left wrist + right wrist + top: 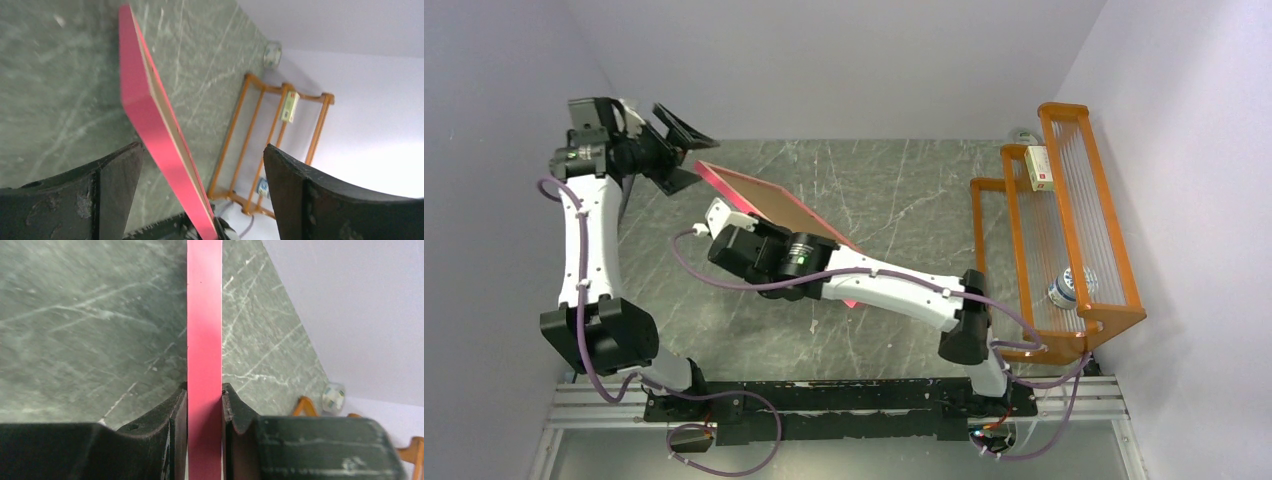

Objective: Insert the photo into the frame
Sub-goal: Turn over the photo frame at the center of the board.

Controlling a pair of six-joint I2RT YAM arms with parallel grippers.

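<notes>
Two grippers: we are clamping right gripper [204, 396] on thin rectangular pink wood-backed frame [769, 205]; left gripper [202, 152] is hovering beside frame, jaws apart.

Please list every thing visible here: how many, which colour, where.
frame: one, pink, brownish upper face, tilted above the table
rack: one, orange, table's right side
box: one, white and red, on an upper rack shelf
round container: one, blue-white, on a lower rack shelf
roll: one, pale, far corner behind rack
table: one, green marbled, under the arms
left gripper: one, black, open, raised beside the frame
right gripper: one, black, shut on the frame
</notes>
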